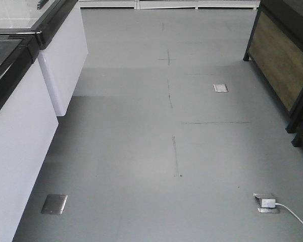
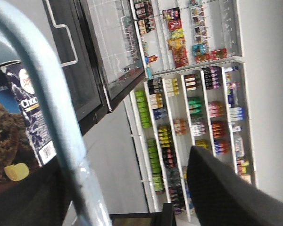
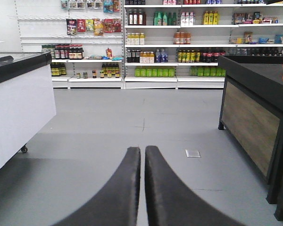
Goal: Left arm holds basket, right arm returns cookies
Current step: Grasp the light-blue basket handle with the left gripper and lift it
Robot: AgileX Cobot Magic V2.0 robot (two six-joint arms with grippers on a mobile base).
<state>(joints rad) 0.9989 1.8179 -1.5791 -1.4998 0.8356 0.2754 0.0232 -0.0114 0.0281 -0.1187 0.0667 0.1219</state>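
The box of cookies (image 2: 14,127) lay just behind the blue bar of the basket (image 2: 46,94), and we judged it to be inside, close to that edge. Of the left claw (image 2: 226,193) we saw one black finger, apart from the bar; we could not tell whether it was clenched. The right claw (image 3: 142,149) was clenched on nothing, above the floor (image 3: 108,132) and facing the shelves (image 3: 170,42). We judged the box light and stiff, its glossy card slippery and easily dented. It seemed best taken across its narrow sides with modest pressure.
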